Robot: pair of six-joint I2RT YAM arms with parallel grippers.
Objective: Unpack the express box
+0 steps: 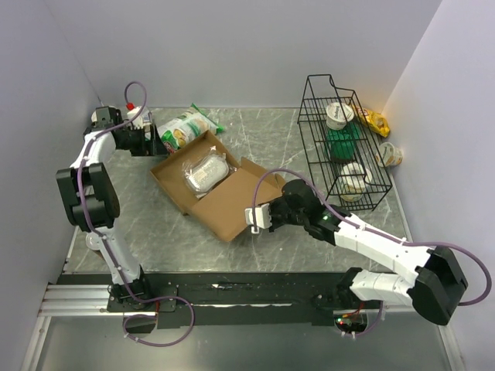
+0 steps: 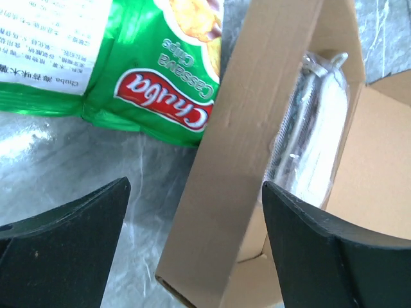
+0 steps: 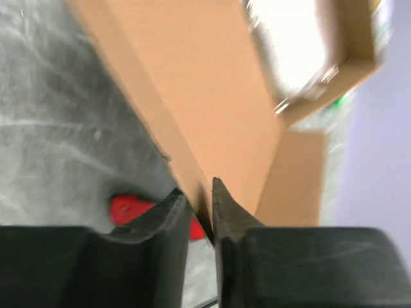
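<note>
Spotter: Where is the express box point(image 1: 232, 202)?

Operator: Mid-bench and open. Its long axis runs from the far-left corner toward the near-right one. My left gripper point(image 1: 155, 141) hovers at its far-left wall, fingers apart. My right gripper point(image 3: 200, 196) is clamped on the lid's near edge.

Spotter: Contents?

Operator: One wrapped packet point(image 1: 205, 171) in the tray, nearer my left arm. Only the left wrist view shows the wall lined up between the fingers. From the top view I can't tell.
</note>
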